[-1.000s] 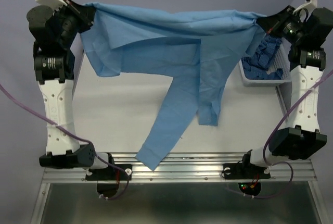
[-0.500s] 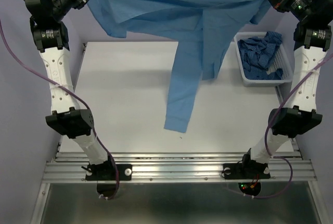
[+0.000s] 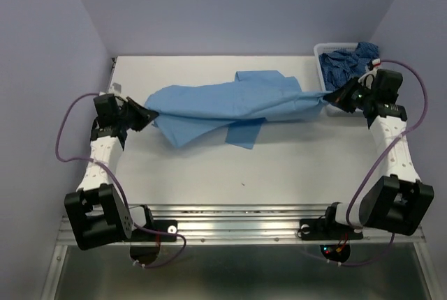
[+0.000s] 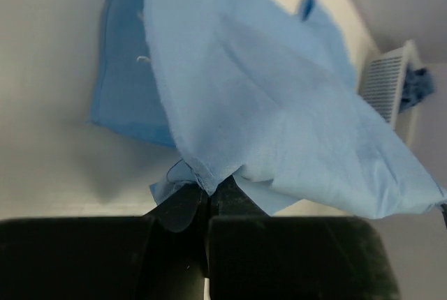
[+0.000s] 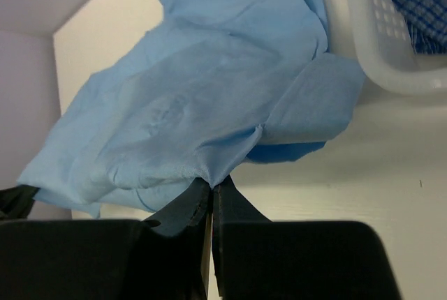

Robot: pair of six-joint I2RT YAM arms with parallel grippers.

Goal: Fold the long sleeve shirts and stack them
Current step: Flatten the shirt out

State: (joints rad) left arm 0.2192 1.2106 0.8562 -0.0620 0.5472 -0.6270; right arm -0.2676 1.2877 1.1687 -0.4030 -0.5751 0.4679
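The light blue shirt [image 3: 230, 105] is stretched low over the counter [image 3: 209, 167] between the two claws. The left claw [image 3: 144, 114] is clenched on its left end. The right claw [image 3: 335, 99] is grasping its right end, just beside the white basket [image 3: 320, 52], in which the darker blue shirt [image 3: 346, 63] lies.
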